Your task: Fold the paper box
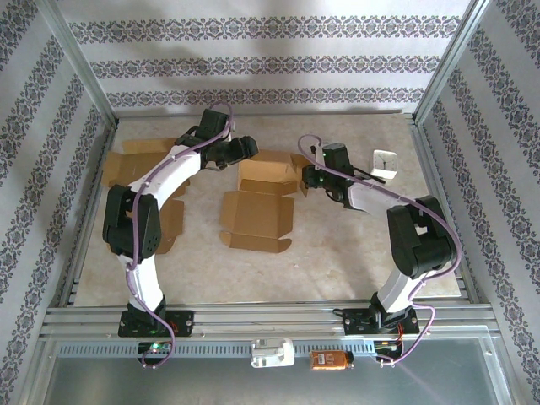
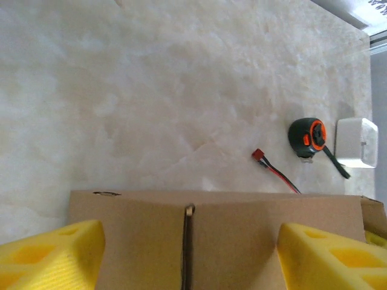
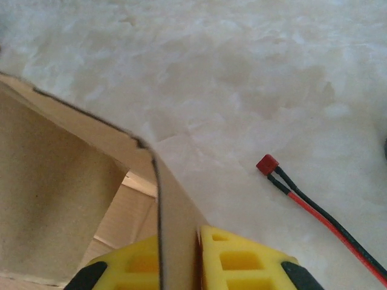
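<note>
The brown paper box [image 1: 256, 215] lies partly folded in the middle of the table, its walls half raised. My left gripper [image 1: 245, 148] hovers at the box's back left corner. In the left wrist view its yellow fingers [image 2: 51, 254] stand wide apart and open, with a slit cardboard panel [image 2: 242, 229] spanning the gap between them. My right gripper [image 1: 309, 178] is at the box's right side. In the right wrist view it [image 3: 179, 244] is shut on the edge of an upright side flap [image 3: 175, 199], and the box's inside [image 3: 54, 193] shows to the left.
Flat cardboard blanks [image 1: 139, 164] lie under the left arm. A black-and-orange tape measure [image 2: 308, 138], a white block [image 2: 357, 142] and a red-and-black cable [image 3: 302, 199] lie on the table beyond the box. A white object [image 1: 386, 162] sits at the back right.
</note>
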